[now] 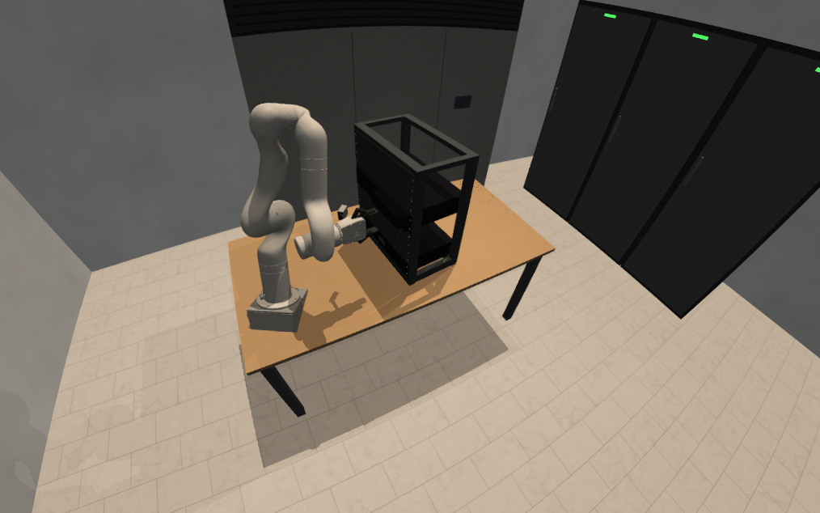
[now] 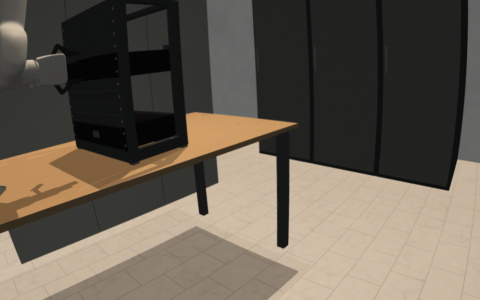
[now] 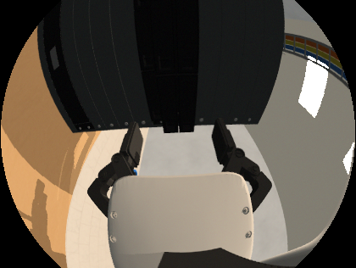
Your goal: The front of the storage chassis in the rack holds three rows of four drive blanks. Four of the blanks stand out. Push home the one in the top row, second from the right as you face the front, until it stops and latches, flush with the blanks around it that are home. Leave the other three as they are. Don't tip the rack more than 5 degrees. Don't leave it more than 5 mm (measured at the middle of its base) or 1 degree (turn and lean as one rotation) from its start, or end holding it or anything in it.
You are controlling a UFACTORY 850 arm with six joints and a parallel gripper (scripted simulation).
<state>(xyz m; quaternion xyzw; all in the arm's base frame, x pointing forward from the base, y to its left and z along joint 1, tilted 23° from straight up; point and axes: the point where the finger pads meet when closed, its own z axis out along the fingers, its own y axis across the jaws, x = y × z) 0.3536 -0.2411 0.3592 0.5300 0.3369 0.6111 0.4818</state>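
Observation:
The black rack (image 1: 464, 199) (image 2: 176, 70) (image 3: 90, 69) stands upright on the wooden table (image 1: 338, 302) (image 2: 230, 130). The storage chassis (image 2: 92, 67) (image 3: 166, 58) is the darker band across the rack's front at mid height. Its drive blanks are too dark to tell apart in the top and exterior views. In the wrist view the ends of two blanks (image 3: 178, 127) stand out at the band's near edge. My gripper (image 1: 369, 221) (image 2: 72, 68) (image 3: 176, 128) is open and empty. It points at the chassis front, with its fingertips level with that front or just short of it.
A lower unit with a small light label (image 2: 95, 133) sits at the rack's base. Tall black cabinets (image 1: 665, 150) (image 2: 353, 88) line the wall beyond the table. The arm's base (image 1: 275, 308) stands on the table's left end.

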